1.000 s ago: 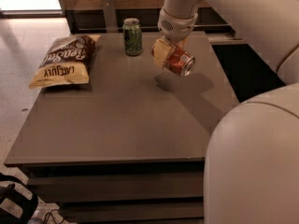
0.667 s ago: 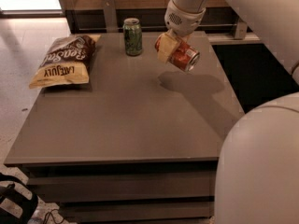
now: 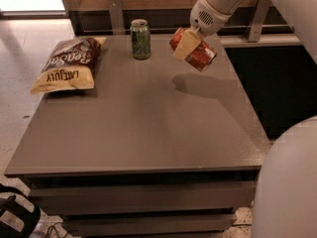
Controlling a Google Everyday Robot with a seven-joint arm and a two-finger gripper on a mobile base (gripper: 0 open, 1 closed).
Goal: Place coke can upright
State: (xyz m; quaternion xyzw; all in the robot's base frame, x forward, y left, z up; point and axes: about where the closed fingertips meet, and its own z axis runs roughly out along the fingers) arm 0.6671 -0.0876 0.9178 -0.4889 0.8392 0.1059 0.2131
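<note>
The red coke can (image 3: 199, 52) hangs tilted in the air above the grey table (image 3: 143, 118), over its far right part. My gripper (image 3: 189, 44) is shut on the coke can, with a tan finger (image 3: 185, 44) across its front. The can's shadow falls on the tabletop below and a little toward the front. The white arm comes down from the upper right.
A green can (image 3: 140, 38) stands upright at the table's far edge, left of my gripper. A chip bag (image 3: 68, 64) lies at the far left. A dark counter and metal posts run behind the table. The robot's white body (image 3: 287, 182) fills the lower right.
The gripper has lifted the coke can higher and moved it a little farther back and right over the table. The can stays tilted.
</note>
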